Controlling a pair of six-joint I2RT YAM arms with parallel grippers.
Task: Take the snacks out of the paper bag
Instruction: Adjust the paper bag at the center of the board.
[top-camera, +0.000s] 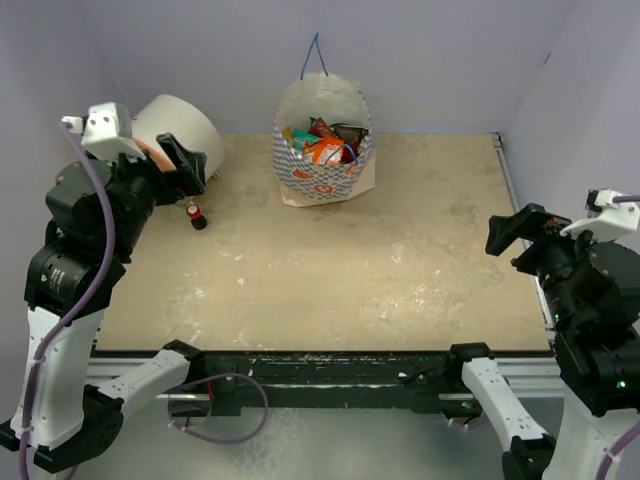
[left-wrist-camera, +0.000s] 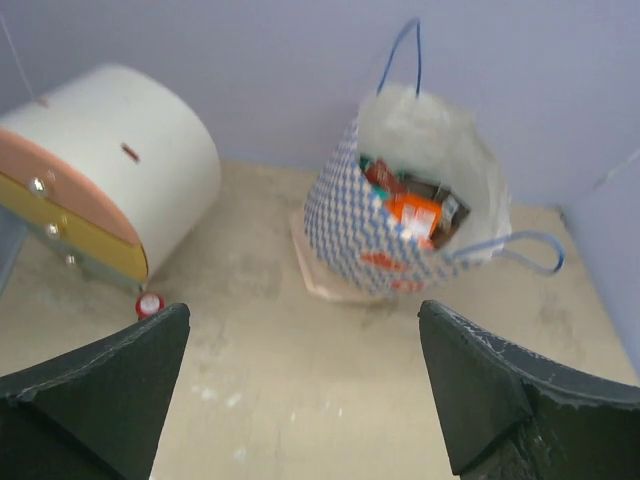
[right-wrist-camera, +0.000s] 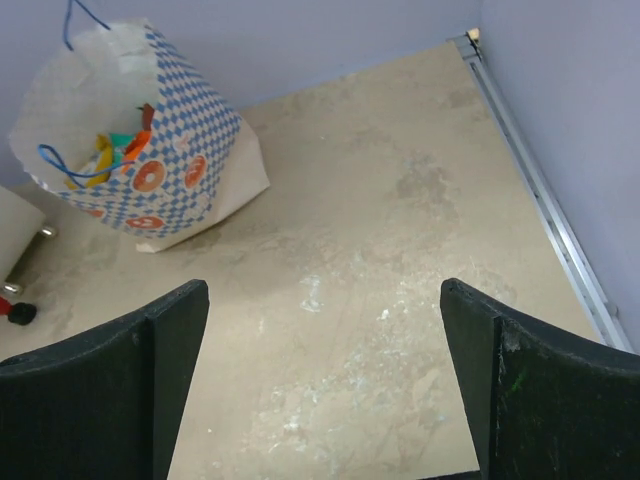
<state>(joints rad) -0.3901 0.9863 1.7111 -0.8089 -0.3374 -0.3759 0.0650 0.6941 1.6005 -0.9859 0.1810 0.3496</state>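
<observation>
The white paper bag (top-camera: 322, 172) with a blue chequered band and orange logos stands upright at the back middle of the table, mouth open. Several snacks (top-camera: 325, 145) fill it; orange, red and dark packets show. The bag also shows in the left wrist view (left-wrist-camera: 375, 235) with snacks (left-wrist-camera: 415, 215) inside, and in the right wrist view (right-wrist-camera: 170, 165) at upper left. My left gripper (top-camera: 185, 165) is open and empty, raised at the left, well short of the bag. My right gripper (top-camera: 515, 235) is open and empty, raised at the right edge.
A big cream cylinder (top-camera: 180, 130) with an orange and yellow end (left-wrist-camera: 70, 215) lies at the back left. A tiny red-and-black object (top-camera: 196, 216) sits beside it. A metal rail (right-wrist-camera: 540, 180) runs along the table's right edge. Purple walls close the back and sides.
</observation>
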